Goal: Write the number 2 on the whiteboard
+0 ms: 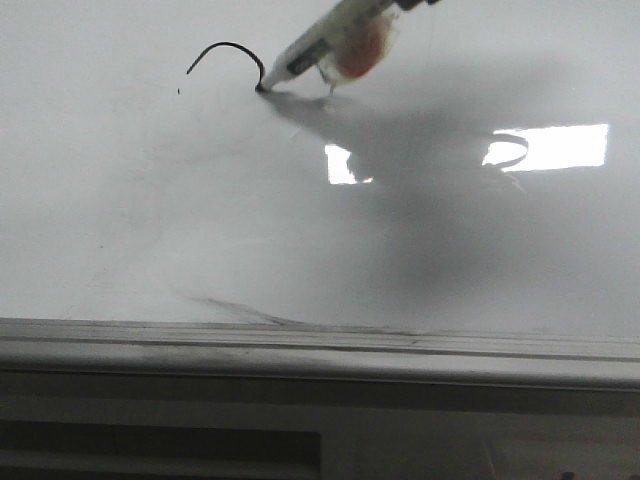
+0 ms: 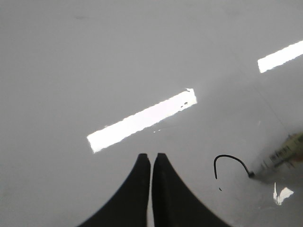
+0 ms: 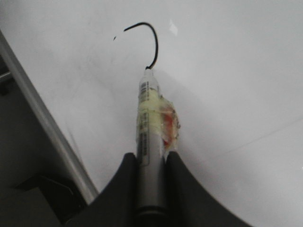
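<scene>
A thin black hooked stroke [image 1: 232, 55], the top of the number 2, curves across the far left of the whiteboard [image 1: 200, 200]. A silver marker [image 1: 330, 45] with yellowish and orange tape on its barrel slants down from the upper right, its tip touching the stroke's right end. My right gripper [image 3: 151, 158] is shut on the marker [image 3: 150, 146], and the stroke [image 3: 149, 40] shows just past its tip. My left gripper [image 2: 151, 158] hovers shut and empty above the board, left of the stroke [image 2: 229, 163].
The board's grey metal frame edge [image 1: 320, 345] runs along the near side and also shows in the right wrist view [image 3: 42, 118]. A faint grey smear [image 1: 235, 308] lies near it. Bright rectangular light reflections [image 1: 560, 148] sit on the right.
</scene>
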`<action>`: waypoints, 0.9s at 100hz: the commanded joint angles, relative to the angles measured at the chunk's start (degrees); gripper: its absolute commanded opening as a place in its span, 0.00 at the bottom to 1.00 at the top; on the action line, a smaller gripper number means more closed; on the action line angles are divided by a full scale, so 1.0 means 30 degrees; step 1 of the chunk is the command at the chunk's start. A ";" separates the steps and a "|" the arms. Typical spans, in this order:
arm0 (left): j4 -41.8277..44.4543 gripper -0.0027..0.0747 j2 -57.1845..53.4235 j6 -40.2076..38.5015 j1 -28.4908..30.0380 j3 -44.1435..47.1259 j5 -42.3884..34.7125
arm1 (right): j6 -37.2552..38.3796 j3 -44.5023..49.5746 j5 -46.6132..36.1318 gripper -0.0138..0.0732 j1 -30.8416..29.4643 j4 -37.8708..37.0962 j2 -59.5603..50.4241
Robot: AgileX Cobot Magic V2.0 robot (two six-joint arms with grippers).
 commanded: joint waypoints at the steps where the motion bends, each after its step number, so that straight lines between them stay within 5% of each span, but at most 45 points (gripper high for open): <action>1: -0.0178 0.01 0.0072 -0.0139 0.0026 -0.0562 -0.1546 | 0.0262 0.0389 -0.0151 0.10 0.0825 -0.0169 0.0002; 27: -0.0178 0.01 0.0072 -0.0139 0.0026 -0.0562 -0.1546 | 0.1555 0.0978 -0.2254 0.10 0.2799 -0.0275 0.1832; 50: -0.0178 0.01 0.0072 -0.0139 0.0026 -0.0562 -0.1546 | 0.5150 0.1244 0.1115 0.10 0.2799 -0.5041 -0.0182; 69: -0.0178 0.01 0.0072 -0.0139 0.0026 -0.0562 -0.1546 | 0.6446 0.3170 0.2402 0.10 0.2799 -0.5084 -0.2681; 90: -0.0178 0.01 0.0072 -0.0139 -0.0010 -0.0562 -0.1453 | 0.6881 0.3713 0.0429 0.10 0.3052 -0.4460 -0.4145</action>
